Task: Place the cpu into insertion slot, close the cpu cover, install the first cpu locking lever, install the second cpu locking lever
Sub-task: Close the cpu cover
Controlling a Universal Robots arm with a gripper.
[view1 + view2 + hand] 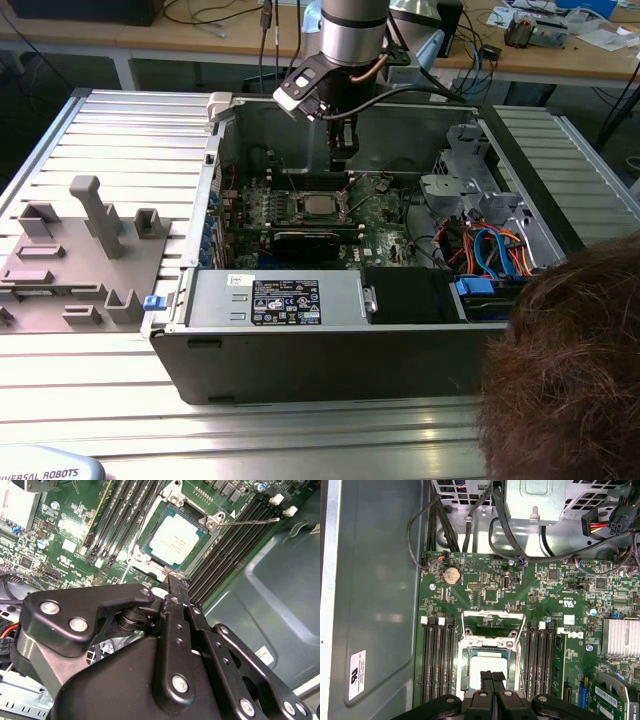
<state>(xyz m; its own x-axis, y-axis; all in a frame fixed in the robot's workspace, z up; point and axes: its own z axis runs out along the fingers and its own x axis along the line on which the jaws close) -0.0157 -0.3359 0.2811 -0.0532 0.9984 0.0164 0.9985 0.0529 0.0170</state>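
The cpu lies flat in the insertion slot on the green motherboard, its silver top showing. The cpu cover stands flipped open beyond the slot, with green board visible through its window. A thin wire locking lever sticks out sideways from one corner of the slot. My gripper hangs just above the cpu, its black fingers pressed together with nothing between them. In the exterior view the gripper reaches down into the open computer case above the cpu.
Black memory slots flank the socket on both sides. Cables and a metal drive cage crowd the case. A grey parts fixture lies at the exterior view's left. A person's head fills the lower right corner.
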